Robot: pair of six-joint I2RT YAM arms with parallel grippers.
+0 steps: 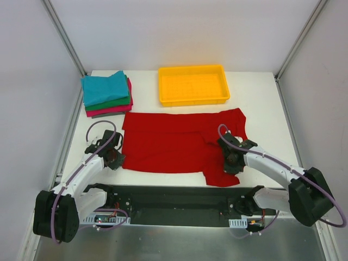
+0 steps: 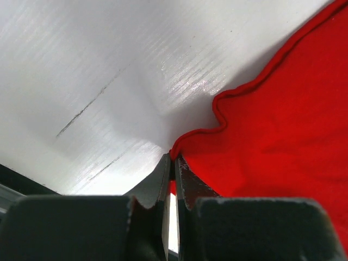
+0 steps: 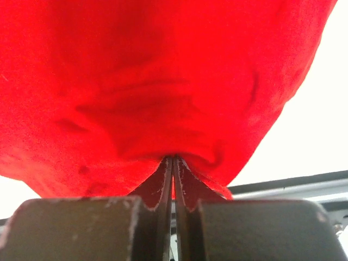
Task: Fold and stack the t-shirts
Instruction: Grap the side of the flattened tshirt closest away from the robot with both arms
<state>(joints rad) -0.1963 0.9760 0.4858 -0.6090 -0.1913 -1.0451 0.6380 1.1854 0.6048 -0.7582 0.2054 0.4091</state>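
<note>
My left gripper (image 1: 115, 157) is pinched shut on the left near corner of the red t-shirt (image 1: 168, 147). In the left wrist view the hemmed edge runs straight into the seam between my two fingers, with no gap to see. My right gripper (image 1: 232, 162) is also clamped, its fingers pressed together on a bunched fold of the same shirt. In the right wrist view red cloth puckers at the fingertips and fills most of the frame.

The red shirt lies spread across the middle of the white table (image 1: 261, 109), mostly flat. It is rumpled on its right side, where my right arm comes in over it. One short sleeve points toward the far right. A flap of cloth on the near right reaches the table's front edge.

The other t-shirts sit folded in one stack at the far left corner. The teal shirt (image 1: 104, 87) is on top, the green shirt (image 1: 114, 103) is under it, then the pink-red shirt, and a dark grey shirt is at the bottom. The stack's near corner comes close to the red shirt's far left corner; I cannot tell whether they touch. A yellow tray (image 1: 193, 101) stands at the far middle, just behind the red shirt, with a narrow strip of table between them.
</note>
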